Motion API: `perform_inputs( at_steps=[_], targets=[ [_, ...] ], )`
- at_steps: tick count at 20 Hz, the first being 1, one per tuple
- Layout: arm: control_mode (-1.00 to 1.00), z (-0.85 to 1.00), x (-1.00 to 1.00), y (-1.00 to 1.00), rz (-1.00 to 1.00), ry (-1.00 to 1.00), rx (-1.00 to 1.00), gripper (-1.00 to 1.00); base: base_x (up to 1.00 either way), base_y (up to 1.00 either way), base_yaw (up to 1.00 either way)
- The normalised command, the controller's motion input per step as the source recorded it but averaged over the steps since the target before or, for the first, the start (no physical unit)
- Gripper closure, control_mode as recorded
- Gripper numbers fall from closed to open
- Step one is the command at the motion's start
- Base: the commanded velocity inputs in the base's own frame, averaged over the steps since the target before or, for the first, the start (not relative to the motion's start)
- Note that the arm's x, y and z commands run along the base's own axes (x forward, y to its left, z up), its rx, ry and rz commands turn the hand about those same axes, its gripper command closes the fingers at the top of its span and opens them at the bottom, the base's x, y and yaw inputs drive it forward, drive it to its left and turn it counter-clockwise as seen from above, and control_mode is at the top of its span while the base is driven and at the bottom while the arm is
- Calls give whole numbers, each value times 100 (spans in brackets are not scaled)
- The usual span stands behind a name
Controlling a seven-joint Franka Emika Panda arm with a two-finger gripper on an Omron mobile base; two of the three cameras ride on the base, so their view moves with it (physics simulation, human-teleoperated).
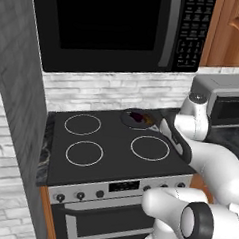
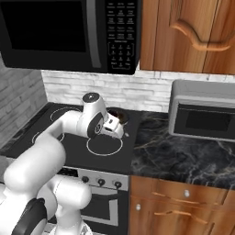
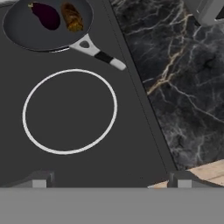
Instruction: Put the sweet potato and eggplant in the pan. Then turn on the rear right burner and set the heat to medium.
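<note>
Glossy white arm [image 1: 209, 162] of rounded, bulbous segments; dark grey-black rings and round caps at the joints; small dark fingertips [image 3: 41, 178] with pale pads.

The left base view is looking forward and down from behind the arm's left side, taking in the whole black cooktop [image 1: 115, 144], the oven front below and the microwave [image 1: 122, 29] above. The right base view is facing the same way from behind the right side, catching the cooktop's right part, the dark marble surface [image 2: 183, 156] and the wooden cabinets [image 2: 183, 32]. Both are sharing the cooktop, the microwave and the pan [image 1: 137, 118] at the rear right. The hand view is looking down from close above the front right ring [image 3: 69, 111], with the pan at its top edge.
</note>
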Motion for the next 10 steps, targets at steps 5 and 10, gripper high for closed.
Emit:
perform_inputs(
  at_steps=[5, 10],
  targets=[
    [100, 0, 0, 0, 0, 0, 0, -100, -38, 7, 0],
    [100, 0, 0, 0, 0, 0, 0, -100, 3, 19, -9]
  ],
)
